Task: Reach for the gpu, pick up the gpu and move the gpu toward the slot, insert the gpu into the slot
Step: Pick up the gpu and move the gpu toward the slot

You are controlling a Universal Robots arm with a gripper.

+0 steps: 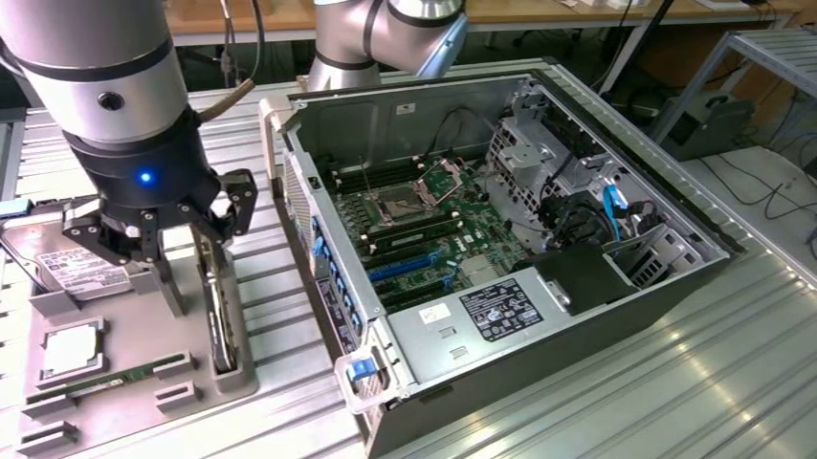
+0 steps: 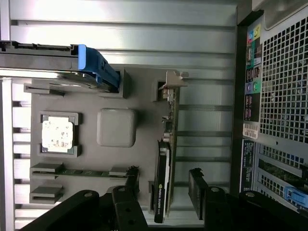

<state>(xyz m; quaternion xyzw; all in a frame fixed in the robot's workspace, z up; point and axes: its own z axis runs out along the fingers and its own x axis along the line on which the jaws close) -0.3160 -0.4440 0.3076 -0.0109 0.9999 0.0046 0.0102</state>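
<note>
The gripper [image 1: 191, 277] hung over the grey fixture tray [image 1: 237, 384], its jaws apart. In the wrist view, its fingers [image 2: 129, 185] stood one on each side of the gpu [image 2: 166, 163], with a gap on both sides. The gpu [image 1: 220, 316] stood on edge in the tray, beside the open computer case [image 1: 422, 344]. The slot [image 1: 408, 264] lay unoccupied on the green motherboard [image 1: 479, 225] inside the case, well apart from the card.

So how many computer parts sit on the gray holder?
4. The gpu stands on edge between the fingers of the open pincer; the hard drive, the processor chip and the memory stick lie in a row beside it. More may be hidden.
</note>
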